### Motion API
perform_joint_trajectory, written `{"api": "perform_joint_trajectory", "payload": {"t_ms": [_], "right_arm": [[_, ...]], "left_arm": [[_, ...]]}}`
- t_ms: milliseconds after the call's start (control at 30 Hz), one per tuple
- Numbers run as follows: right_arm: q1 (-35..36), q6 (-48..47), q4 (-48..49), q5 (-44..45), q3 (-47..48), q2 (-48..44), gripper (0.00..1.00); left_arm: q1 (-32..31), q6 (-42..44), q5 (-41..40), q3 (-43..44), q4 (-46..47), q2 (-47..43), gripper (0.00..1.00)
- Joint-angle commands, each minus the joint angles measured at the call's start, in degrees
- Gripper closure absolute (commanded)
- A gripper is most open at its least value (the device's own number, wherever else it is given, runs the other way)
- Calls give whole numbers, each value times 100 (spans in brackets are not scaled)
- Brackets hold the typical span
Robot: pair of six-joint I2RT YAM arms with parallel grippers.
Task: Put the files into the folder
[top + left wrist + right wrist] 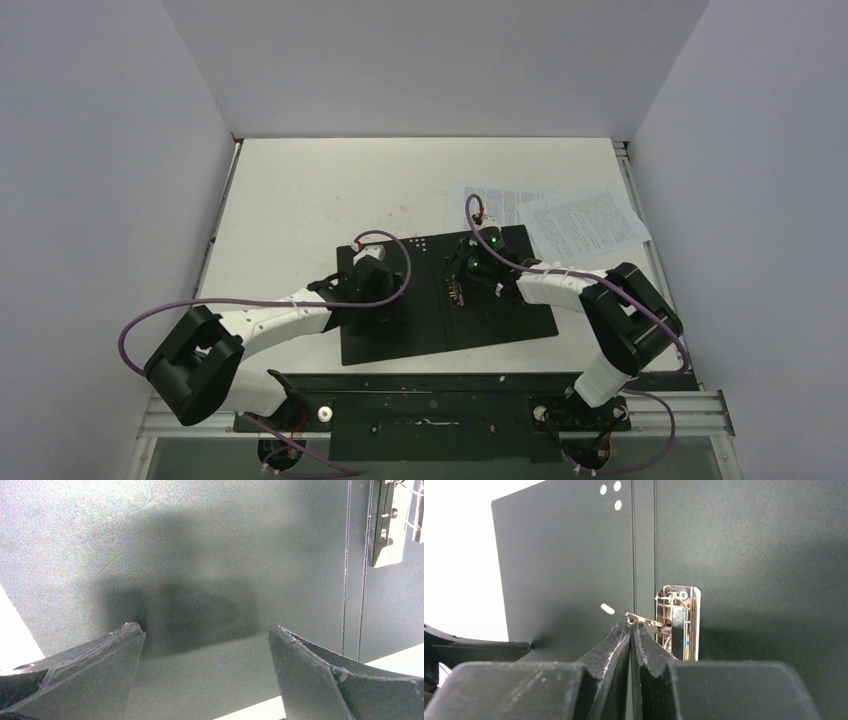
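Table [300, 190]: white, carries everything. Folder [500, 325] lies open and flat on it, black inside facing up, directly under both sets of jaws; its spine creases run between the two grippers. Files [585, 222]: two printed white sheets, overlapping, the upper one skewed. They lie on the table beyond and to the right of the right jaws, outside the folder, with one sheet corner just meeting the folder's far right edge. Left gripper [202, 626]: jaws spread wide, nothing between them, hanging low over the folder's left leaf [200, 555]; whether the tips touch the leaf cannot be told. Past its right fingertip, the near edge of the leaf shows against the white table. Right gripper [631, 626]: jaws pressed together with no gap, pointing down at the spine. Chrome spring clip [676, 625]: fixed to the right leaf beside the spine crease, just right of the closed tips and ahead and to the right of the open left jaws. Clip lever [607, 609]: a thin wire with a white tip, crossing right at the closed tips; whether it is pinched or only touched cannot be settled. Six white dots [611, 492]: left of the spine crease, at the folder's far edge, well ahead of the right jaws.
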Motion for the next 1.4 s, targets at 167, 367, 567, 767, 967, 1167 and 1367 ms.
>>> {"api": "perform_joint_trajectory", "payload": {"t_ms": [167, 367, 567, 767, 967, 1167, 1367], "right_arm": [[-189, -183, 282, 45, 533, 355, 95], [-264, -322, 190, 7, 784, 442, 95], [-342, -646, -303, 167, 1047, 173, 95], [-416, -919, -847, 577, 1144, -310, 73], [-453, -1219, -1485, 1183, 1175, -873, 50], [-724, -1453, -2072, 1946, 1120, -1461, 24], [-1216, -1605, -2438, 2519, 1058, -1798, 0]], "left_arm": [[-46, -94, 143, -136, -236, 211, 3], [-46, -82, 134, -105, -239, 232, 3], [-50, -62, 42, -84, -350, 58, 3], [-50, -34, -2, 30, -514, -194, 3], [-44, 58, 109, 215, -645, -749, 3], [-54, 225, 255, 430, -818, -1321, 3], [-55, 343, 255, 589, -980, -1729, 4]]}}
